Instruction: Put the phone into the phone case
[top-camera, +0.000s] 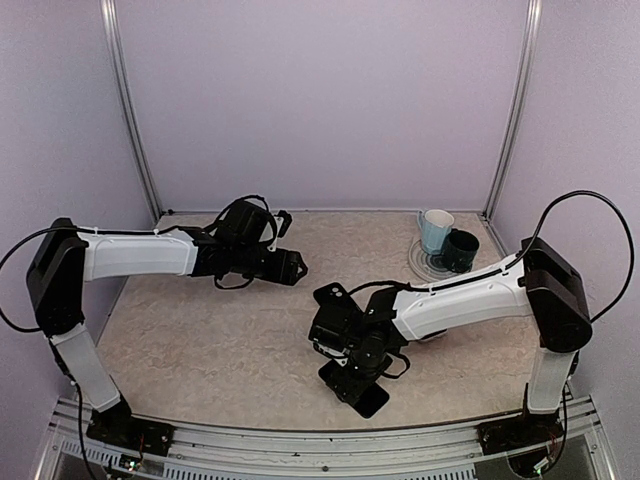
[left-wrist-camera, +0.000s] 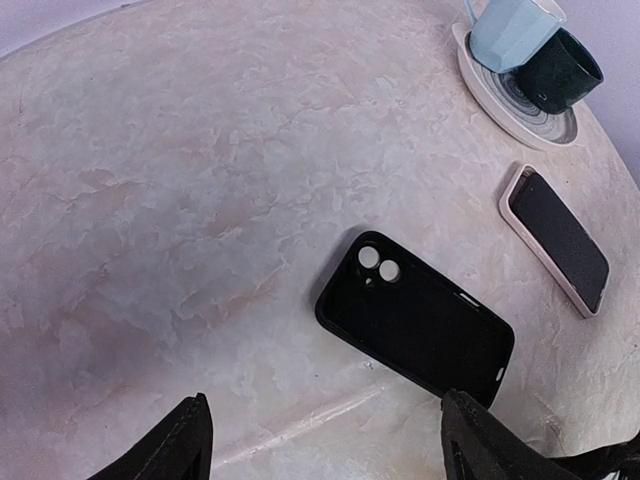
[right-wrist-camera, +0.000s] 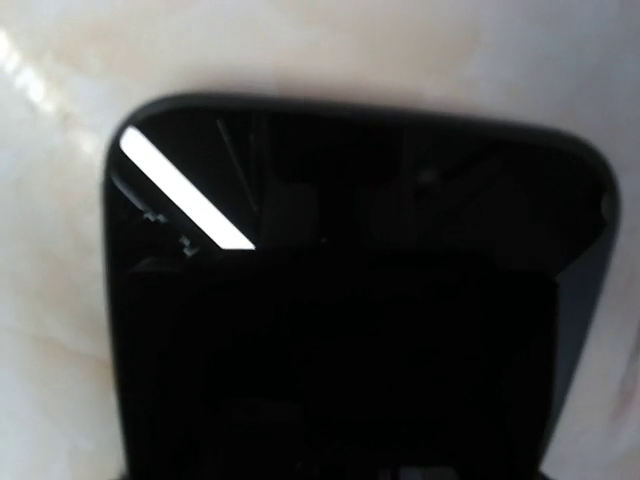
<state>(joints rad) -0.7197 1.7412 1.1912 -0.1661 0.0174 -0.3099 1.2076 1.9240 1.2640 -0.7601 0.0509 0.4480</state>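
Note:
An empty black phone case (left-wrist-camera: 415, 322) lies open side up on the table, its camera holes at its far left end. In the top view only its corner (top-camera: 330, 295) shows beside the right wrist. A black phone (top-camera: 365, 398) lies near the table's front edge, and its glossy screen (right-wrist-camera: 350, 300) fills the right wrist view. My right gripper (top-camera: 352, 372) is down on this phone; its fingers are lost in the dark. My left gripper (left-wrist-camera: 330, 450) is open and empty, above the table left of the case. It also shows in the top view (top-camera: 292, 266).
A second phone with a pink surround (left-wrist-camera: 555, 240) lies between the case and a striped plate (left-wrist-camera: 480, 85). The plate (top-camera: 418, 265) holds a pale blue cup (top-camera: 434, 230) and a dark green cup (top-camera: 462, 250) at the back right. The right arm spans the table's right half.

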